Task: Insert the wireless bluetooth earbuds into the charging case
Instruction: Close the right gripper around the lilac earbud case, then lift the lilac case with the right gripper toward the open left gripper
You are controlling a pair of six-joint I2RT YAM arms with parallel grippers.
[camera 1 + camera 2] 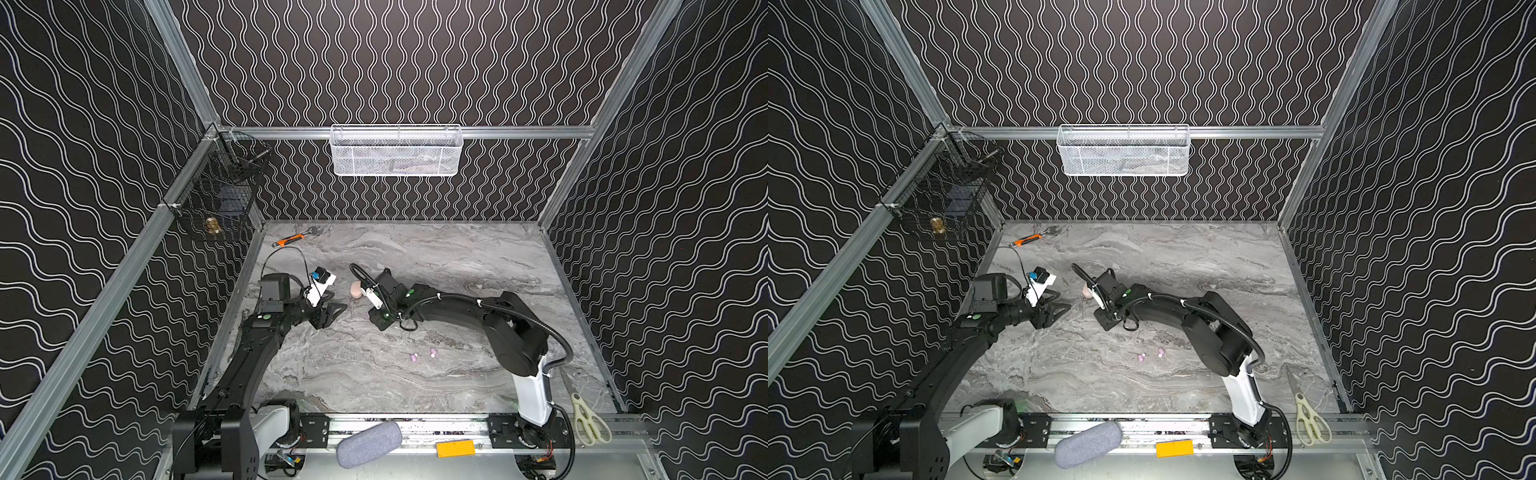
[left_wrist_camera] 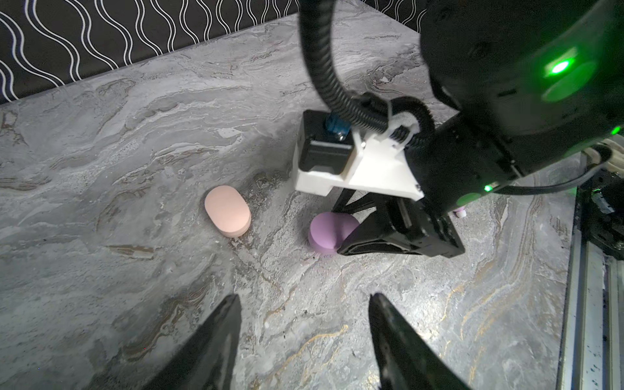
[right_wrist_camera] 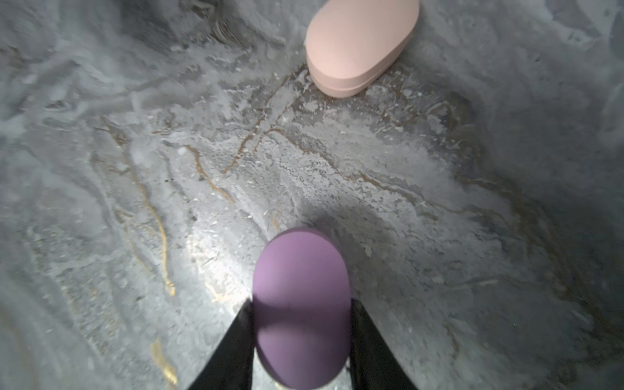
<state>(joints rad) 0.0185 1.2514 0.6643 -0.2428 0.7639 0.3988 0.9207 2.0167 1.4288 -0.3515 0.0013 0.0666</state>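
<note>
**Right gripper and its load.** Your right gripper (image 3: 301,304) was closed narrowly on the lilac charging case (image 2: 329,229). One black finger (image 3: 233,344) pressed each long side, and the case was held just above the marble table (image 2: 135,135).

**Ahead.** Straight in front of those fingers, apart from the lilac case, lay the pink charging case (image 3: 358,44), lid shut and flat.

**Obstruction.** In both top views your right wrist camera mount (image 1: 372,297) largely hid the lilac case.

**Left gripper.** Your left gripper (image 2: 304,297) faced the right one across bare marble, jaws apart and holding nothing.

**Task items.** Behind the right gripper, close together and near its arm's elbow, two lilac earbuds (image 1: 414,356) lay loose on the table.

**Surroundings.**
- An orange-handled tool (image 1: 289,240) lay beyond the left gripper, by the back wall.
- A white mesh basket (image 1: 397,151) and a black wire basket (image 1: 216,195) hung on the walls.
- At the front rail were a grey pouch (image 1: 368,442), a yellow tag (image 1: 455,449) too small to read, and cream scissors (image 1: 588,424).
</note>
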